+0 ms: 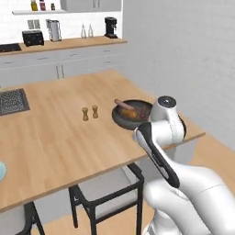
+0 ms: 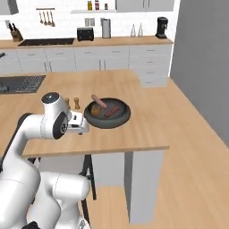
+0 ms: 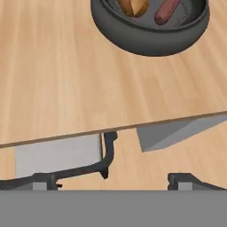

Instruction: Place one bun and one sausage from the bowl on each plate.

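Nearest, the gripper is held wide open and empty over the worktop's near edge; the bowl lies ahead in from that edge, bun and sausage inside.

I see the dark bowl on the wooden counter, holding a tan bun beside a reddish-brown sausage.

dark grey bowl, reddish-brown sausage, tan bun, pale wood counter.
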